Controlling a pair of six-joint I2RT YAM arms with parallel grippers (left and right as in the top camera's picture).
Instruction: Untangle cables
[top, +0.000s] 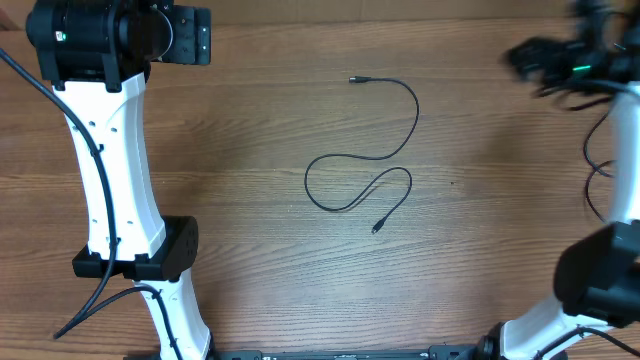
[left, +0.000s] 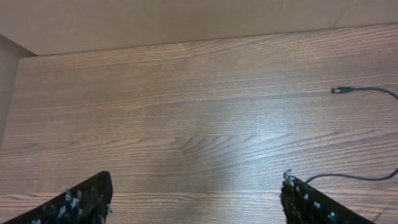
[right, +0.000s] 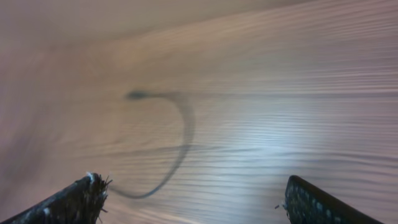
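A single thin black cable (top: 416, 112) lies in a loose S-curve in the middle of the counter (top: 250, 250), no strands crossing, apparently already untangled. The left arm (top: 110, 170) hovers at the far left and the right arm swings fast at the far right, jaws wide open and empty.

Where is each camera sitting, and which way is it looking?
Overhead: sits above the table, faces straight down at the cable; shows the left arm and right arm.
Left wrist: rides the left arm, faces forward over the table toward the cable's plug; shows its open left fingers.
Right wrist: rides the right arm, blurry, faces the cable; shows its open right fingers.
Shared: all three seem to show one cable.
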